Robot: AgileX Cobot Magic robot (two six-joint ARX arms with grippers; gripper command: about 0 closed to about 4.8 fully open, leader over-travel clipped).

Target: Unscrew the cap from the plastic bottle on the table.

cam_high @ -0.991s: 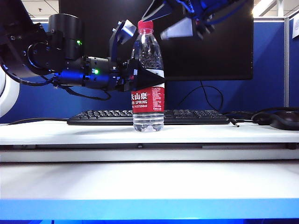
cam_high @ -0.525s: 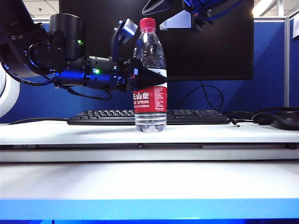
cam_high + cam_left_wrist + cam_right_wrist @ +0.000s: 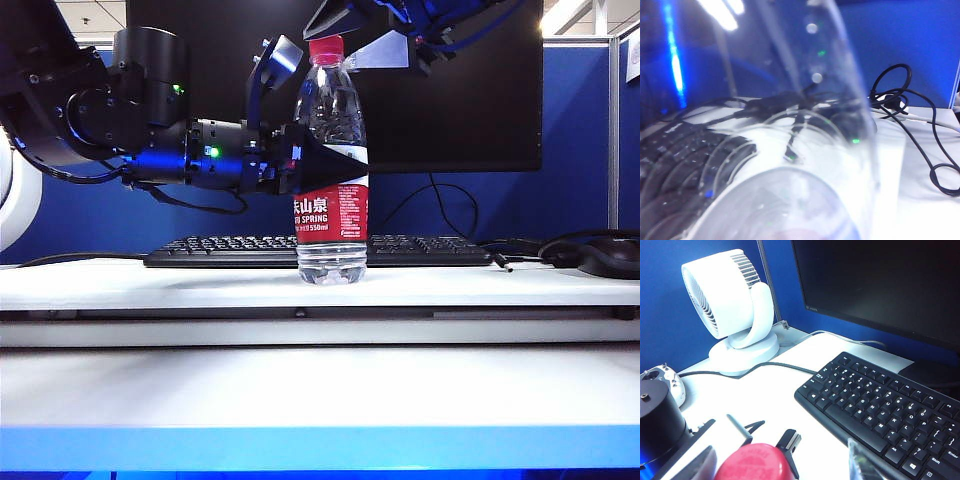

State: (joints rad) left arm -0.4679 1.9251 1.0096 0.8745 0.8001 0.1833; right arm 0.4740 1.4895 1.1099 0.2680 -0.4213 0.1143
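Plastic bottle (image 3: 332,170), clear and ribbed, standing upright on the table (image 3: 320,390) just in front of a black keyboard (image 3: 200,250) and a dark monitor (image 3: 450,110). Its red-and-white label (image 3: 331,208) carries white Chinese characters above the legible words "SPRING" and "550ml"; smaller print to the side is too fine to read. The cap (image 3: 325,48), small, round and red, sits on the neck at the top of the bottle, and the base shows clear moulded ridges with liquid inside. The left gripper (image 3: 300,150) reaches in level from the left side of the scene and clasps the bottle around its middle, one dark finger in front of the upper part of the label and the other hidden behind the bottle; in the left wrist view the transparent bottle wall (image 3: 805,150) fills most of the frame, with keyboard and cables seen through it. The right gripper (image 3: 362,35) hangs above the cap, its pale fingers (image 3: 392,50) spread to either side of the cap and not touching it, holding nothing. In the right wrist view the cap top (image 3: 754,462) lies directly below, with a white desk fan (image 3: 732,305) on the far table.
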